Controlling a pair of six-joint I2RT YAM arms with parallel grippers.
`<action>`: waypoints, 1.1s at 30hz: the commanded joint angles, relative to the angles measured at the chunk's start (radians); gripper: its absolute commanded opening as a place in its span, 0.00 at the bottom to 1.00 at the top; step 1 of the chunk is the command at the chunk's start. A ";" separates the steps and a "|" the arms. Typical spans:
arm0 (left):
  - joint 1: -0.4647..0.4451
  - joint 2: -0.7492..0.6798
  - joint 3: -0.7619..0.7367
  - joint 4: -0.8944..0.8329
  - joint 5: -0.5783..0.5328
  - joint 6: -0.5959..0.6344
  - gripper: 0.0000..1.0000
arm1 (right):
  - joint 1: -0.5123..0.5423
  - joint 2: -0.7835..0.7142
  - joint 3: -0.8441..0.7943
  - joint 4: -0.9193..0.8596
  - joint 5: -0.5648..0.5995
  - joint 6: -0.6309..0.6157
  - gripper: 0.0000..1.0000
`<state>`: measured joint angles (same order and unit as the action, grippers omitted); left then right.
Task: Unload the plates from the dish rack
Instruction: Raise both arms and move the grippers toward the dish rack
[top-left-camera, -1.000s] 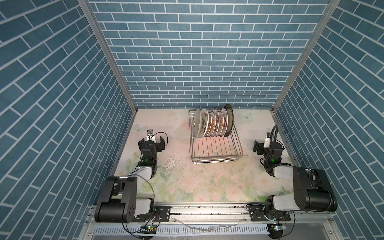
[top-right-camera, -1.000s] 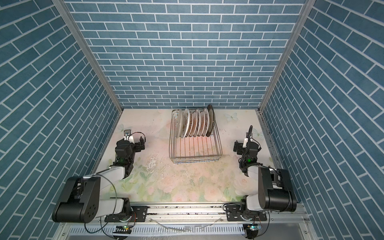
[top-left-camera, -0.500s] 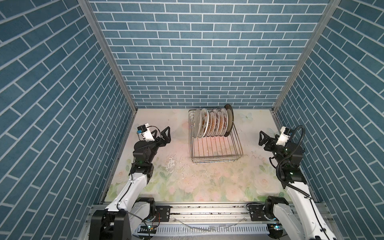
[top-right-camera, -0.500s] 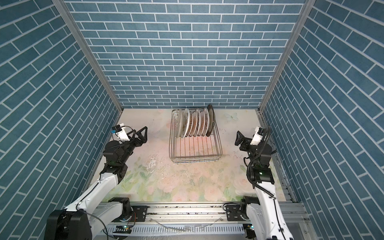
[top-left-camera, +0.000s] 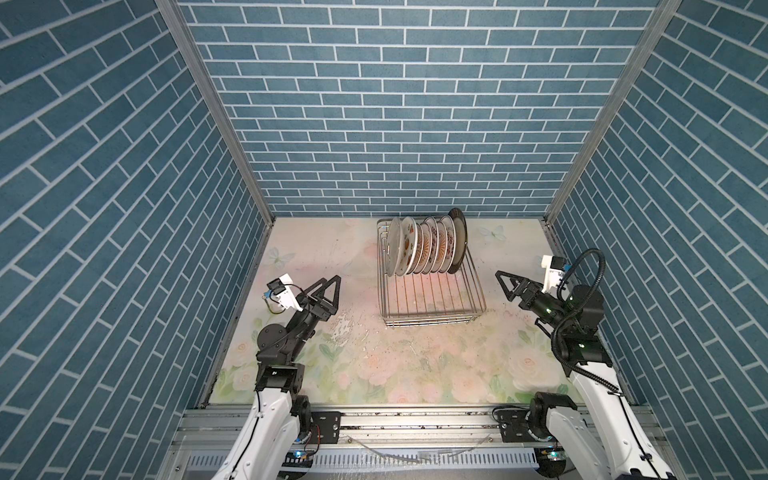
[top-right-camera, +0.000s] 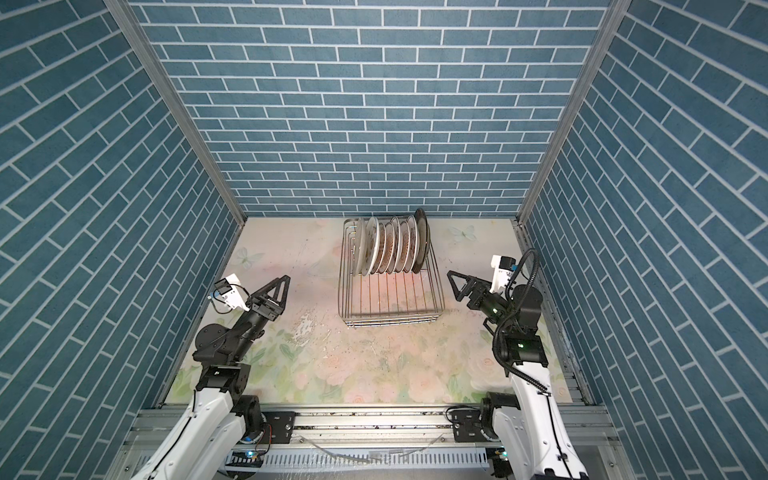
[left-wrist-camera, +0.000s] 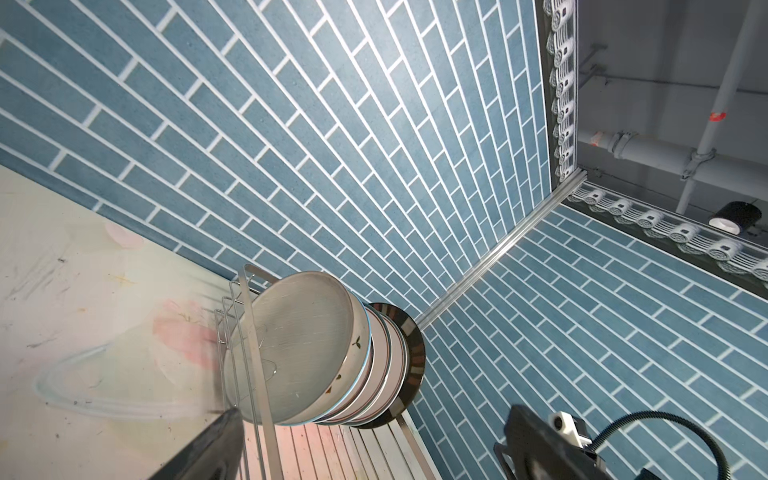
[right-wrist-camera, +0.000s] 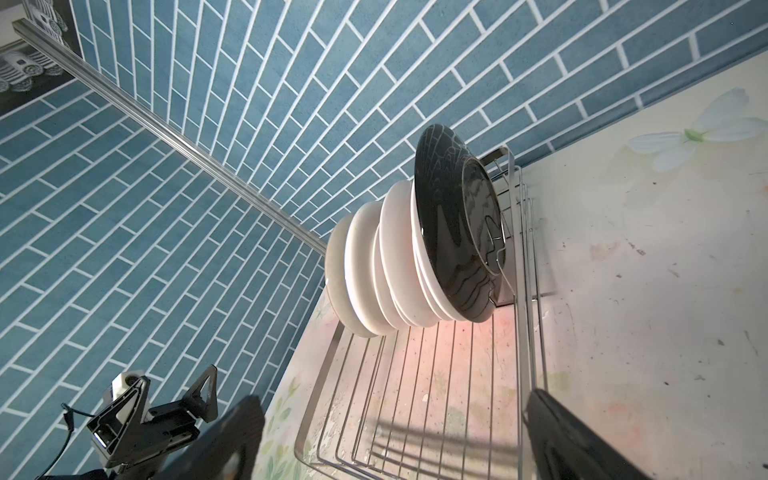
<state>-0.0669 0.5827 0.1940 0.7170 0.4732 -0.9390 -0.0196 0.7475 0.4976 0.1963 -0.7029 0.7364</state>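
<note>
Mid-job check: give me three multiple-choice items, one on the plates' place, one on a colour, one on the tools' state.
1. The plates stand in the dish rack at its: A) far end; B) near end; C) middle.
2. The end plate nearest the right arm is: A) white; B) dark; C) red.
3. The left tool and right tool are: A) open, empty; B) shut on plates; C) hidden.
1A: the rack's near part is bare. 2B: its back looks black. 3A: each gapes wide, nothing between.

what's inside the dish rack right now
The plates stand on edge in a row at the far end of the dish rack, the dark plate rightmost. Overlap hides most of their faces.
</note>
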 joint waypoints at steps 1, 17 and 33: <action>-0.044 -0.048 0.071 -0.156 0.024 0.016 1.00 | 0.042 -0.034 0.044 -0.041 0.047 0.004 0.99; -0.620 0.146 0.205 -0.358 -0.302 0.392 1.00 | 0.375 0.138 0.200 -0.166 0.592 -0.296 0.96; -0.645 0.327 0.230 -0.252 -0.350 0.320 1.00 | 0.500 0.307 0.426 -0.350 0.828 -0.363 0.87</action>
<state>-0.7017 0.8913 0.3866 0.4500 0.1520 -0.6003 0.4641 1.0401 0.8612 -0.1089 0.0235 0.4221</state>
